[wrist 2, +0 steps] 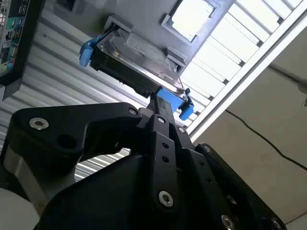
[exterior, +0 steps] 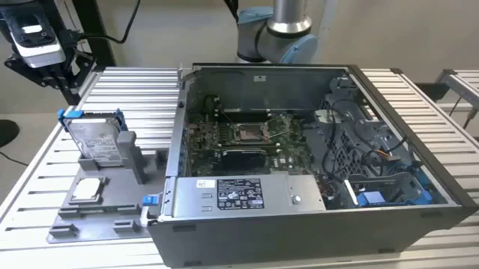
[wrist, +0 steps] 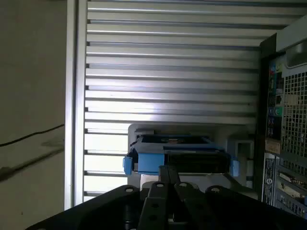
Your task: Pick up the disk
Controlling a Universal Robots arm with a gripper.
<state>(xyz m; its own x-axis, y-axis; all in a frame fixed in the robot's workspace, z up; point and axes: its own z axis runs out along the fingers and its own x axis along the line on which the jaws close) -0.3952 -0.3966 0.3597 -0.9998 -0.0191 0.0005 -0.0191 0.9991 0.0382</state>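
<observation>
The disk (exterior: 97, 137) is a silver hard drive with a white label in a blue bracket. It stands on edge in a grey holder (exterior: 133, 162) on the exterior view's left. My gripper (exterior: 64, 78) hangs above it, further to the exterior view's left and apart from it. In both wrist views the black fingers meet in a point with nothing between them. The gripper (wrist 2: 160, 108) points toward the blue bracket end of the disk (wrist 2: 139, 52). In the first wrist view the gripper (wrist: 168, 171) lines up with the top edge of the disk (wrist: 177, 153).
An open computer case (exterior: 299, 168) takes up the middle and the exterior view's right of the slatted metal table (exterior: 134, 95). A small square silver chip (exterior: 87, 189) lies on the grey fixture plate (exterior: 105, 221) in front of the disk. The table edge (wrist: 76, 96) is close by.
</observation>
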